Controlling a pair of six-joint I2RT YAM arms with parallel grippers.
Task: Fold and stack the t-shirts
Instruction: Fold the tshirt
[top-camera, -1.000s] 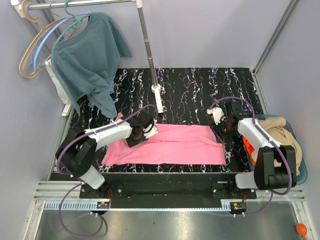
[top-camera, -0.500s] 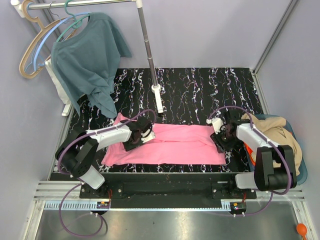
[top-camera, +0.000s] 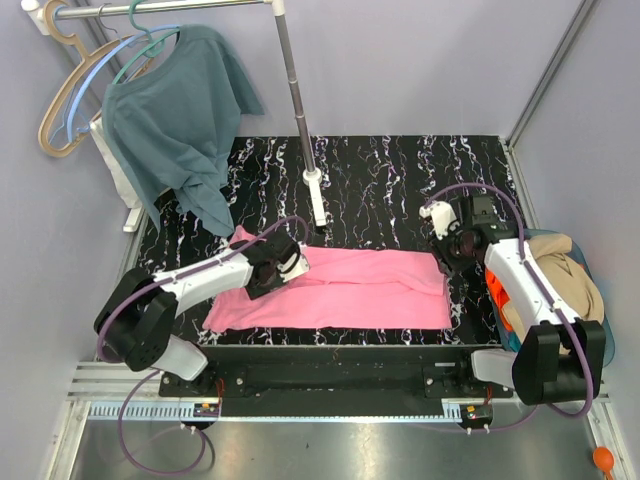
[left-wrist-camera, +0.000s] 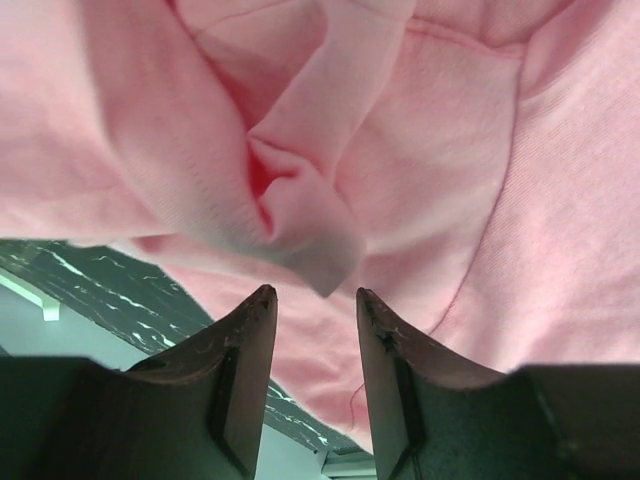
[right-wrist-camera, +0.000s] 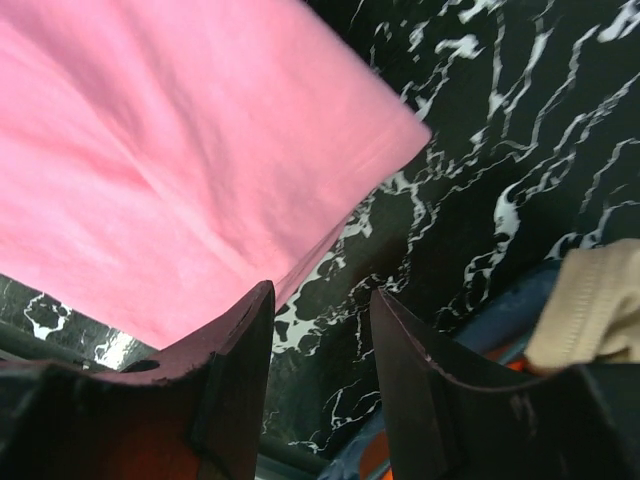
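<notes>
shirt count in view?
4: pink tee flat on the table; teal shirt hanging far left; tan tee piled at the right edge; orange tee beneath it, mostly covered. More may be hidden underneath.

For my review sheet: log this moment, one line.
bright pink cotton t-shirt: folded strip | left gripper: open, empty | right gripper: open, empty
</notes>
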